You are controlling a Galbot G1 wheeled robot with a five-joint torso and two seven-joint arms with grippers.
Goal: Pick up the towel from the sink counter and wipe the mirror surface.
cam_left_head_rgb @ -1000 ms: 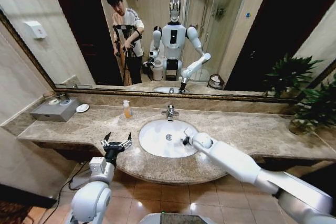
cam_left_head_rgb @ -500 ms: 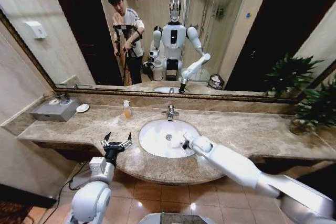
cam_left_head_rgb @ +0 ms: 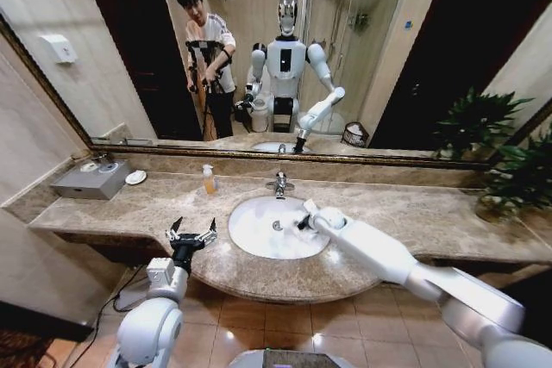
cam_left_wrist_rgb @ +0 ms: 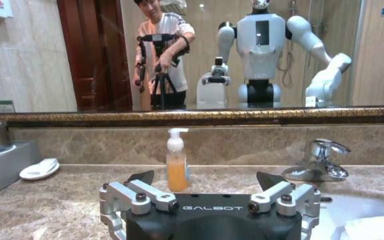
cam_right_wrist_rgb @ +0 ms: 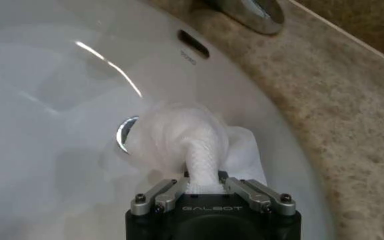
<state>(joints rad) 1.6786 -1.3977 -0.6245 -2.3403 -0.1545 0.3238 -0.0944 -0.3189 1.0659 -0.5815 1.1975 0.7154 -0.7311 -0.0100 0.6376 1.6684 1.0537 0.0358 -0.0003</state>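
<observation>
Inside the white basin (cam_right_wrist_rgb: 58, 75) of the sink counter (cam_left_head_rgb: 414, 213), the right gripper (cam_right_wrist_rgb: 205, 184) pinches a bunched fold of the towel (cam_right_wrist_rgb: 185, 137), and the main risk I see is the hold itself — only a narrow twist of cloth sits between the jaws, while the rest hangs loose over the drain (cam_right_wrist_rgb: 124, 134). If that twist slides out on the way up, the towel would likely drop back into the bowl. The faucet (cam_left_head_rgb: 279, 184) stands just behind the gripper, so a lift that drifts toward the wall could catch the trailing cloth on the spout, or knock the wrist against it. A loosely dangling cloth would also meet the mirror (cam_left_head_rgb: 285, 49) with little flat area, and the gripper's metal could touch the glass instead.

In the right wrist view the 2 fingers are pressed close together with the white fold squeezed between them; they touch nothing but cloth. In the head view the right gripper (cam_left_head_rgb: 304, 218) sits over the basin, just right of the drain.

The left gripper (cam_left_head_rgb: 191, 233) hovers near the counter's front edge — left of the basin — with its fingers spread wide and nothing between them, facing the soap bottle (cam_left_wrist_rgb: 176, 167).
</observation>
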